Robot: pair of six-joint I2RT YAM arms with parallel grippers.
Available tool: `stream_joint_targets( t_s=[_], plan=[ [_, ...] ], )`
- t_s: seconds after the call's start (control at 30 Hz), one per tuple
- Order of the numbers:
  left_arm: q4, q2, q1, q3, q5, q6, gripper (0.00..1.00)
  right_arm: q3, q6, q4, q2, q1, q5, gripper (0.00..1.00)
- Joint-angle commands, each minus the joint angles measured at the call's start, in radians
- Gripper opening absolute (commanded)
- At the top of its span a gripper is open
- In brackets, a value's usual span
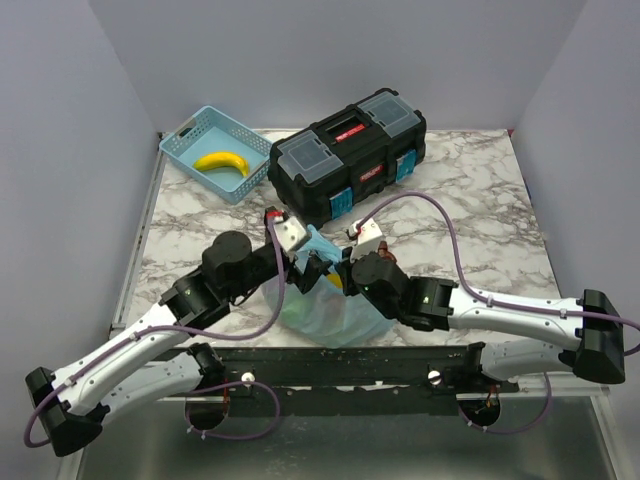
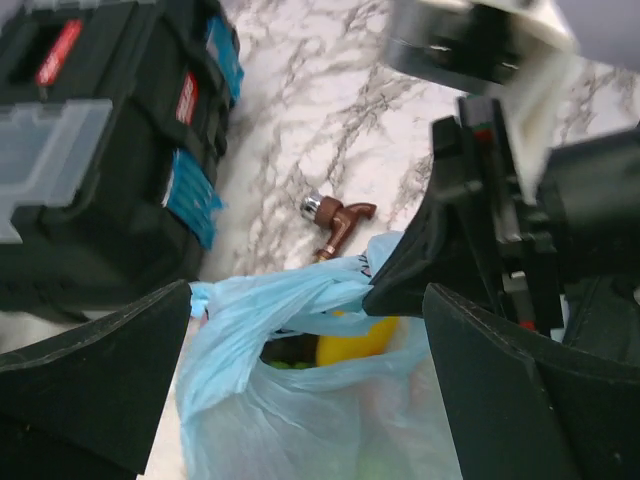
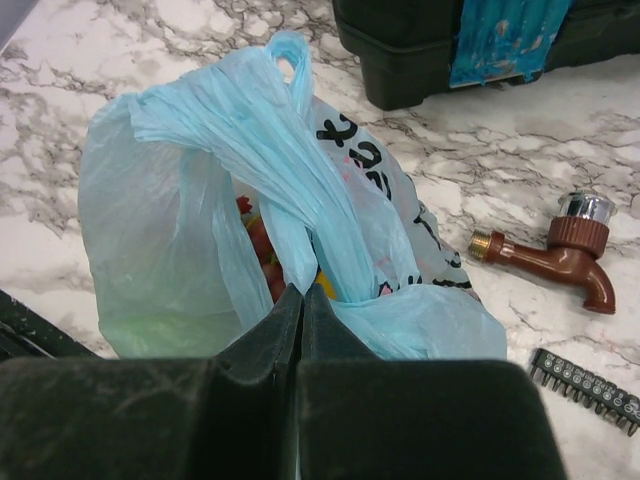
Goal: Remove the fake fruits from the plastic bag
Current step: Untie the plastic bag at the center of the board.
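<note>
The light-blue plastic bag [image 1: 325, 308] sits on the marble table near the front edge, between my two grippers. My right gripper [image 3: 302, 292] is shut on a twisted strip of the bag's upper edge [image 3: 300, 190] and holds the mouth up. My left gripper [image 2: 308, 300] is open, with its fingers [image 2: 95, 385] wide apart on either side of the bag mouth. Inside the bag I see a yellow fruit [image 2: 355, 345], a bit of green fruit [image 2: 288, 365] and red fruit [image 3: 262, 250]. The rest of the contents are hidden by the plastic.
A black toolbox [image 1: 345, 155] stands behind the bag. A light-blue lattice basket [image 1: 190, 128] at the back left holds a yellow banana [image 1: 222, 162]. A brown tap piece [image 3: 560, 255] and a strip of screwdriver bits [image 3: 585, 378] lie on the marble [image 1: 480, 200] beside the bag.
</note>
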Motion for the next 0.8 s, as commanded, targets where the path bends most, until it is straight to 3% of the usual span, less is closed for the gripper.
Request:
stream_joint_targets(
  t_s=[0.0, 0.2, 0.4, 0.53, 0.77],
  plan=[
    [0.289, -0.077, -0.078, -0.162, -0.036, 0.411, 0.99, -0.041, 0.014, 0.06, -0.031, 0.008, -0.015, 0.01],
    [0.31, -0.052, -0.079, -0.224, -0.042, 0.693, 0.99, -0.067, -0.023, 0.072, -0.099, 0.006, -0.014, 0.01],
    [0.421, 0.005, -0.091, -0.282, -0.171, 0.911, 0.99, -0.081, -0.048, 0.077, -0.135, 0.007, -0.027, 0.01],
    [0.538, 0.065, -0.152, -0.338, -0.292, 1.086, 0.91, -0.079, -0.048, 0.078, -0.138, 0.008, -0.034, 0.01],
    [0.595, 0.13, -0.171, -0.339, -0.375, 1.086, 0.71, -0.063, -0.045, 0.062, -0.116, 0.007, -0.039, 0.01]
  ],
)
